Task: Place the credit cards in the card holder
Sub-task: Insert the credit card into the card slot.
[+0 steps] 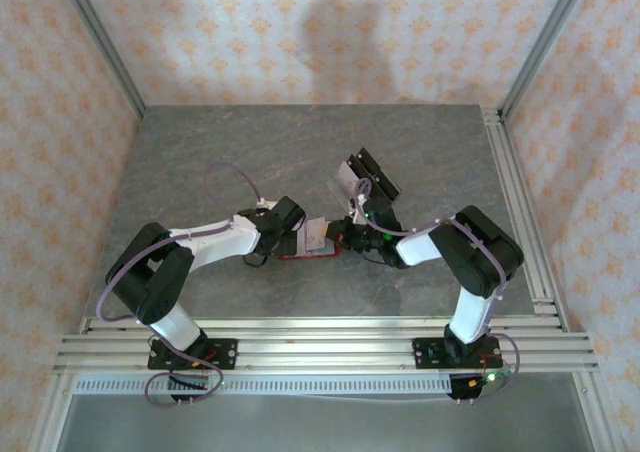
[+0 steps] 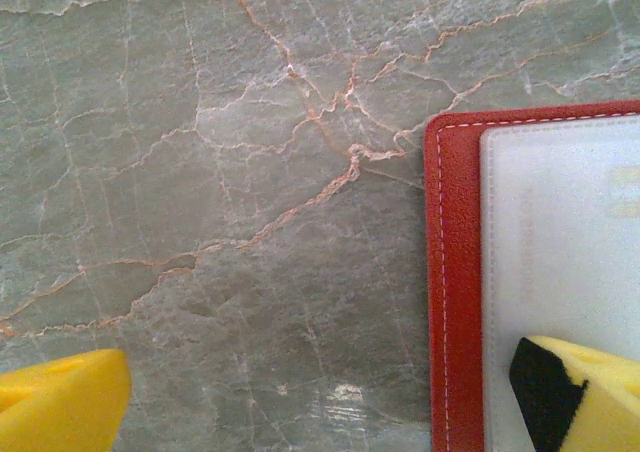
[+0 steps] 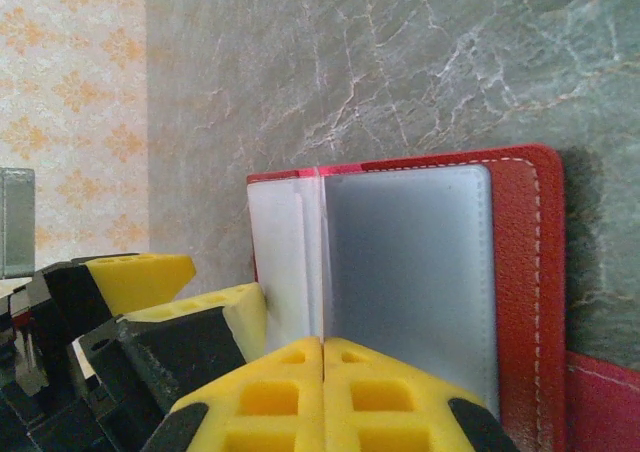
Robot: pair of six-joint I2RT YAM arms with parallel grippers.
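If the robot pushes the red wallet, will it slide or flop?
The wallet lies flat on the smooth stone table, so it would probably slide, not roll. Its fold and thin pockets suggest it bends floppily when lifted. It looks thin, so likely light.

One red card holder (image 2: 455,272), several credit cards (image 2: 560,252), one clear stand (image 1: 365,179), two robot arms (image 1: 210,237) (image 1: 470,247)
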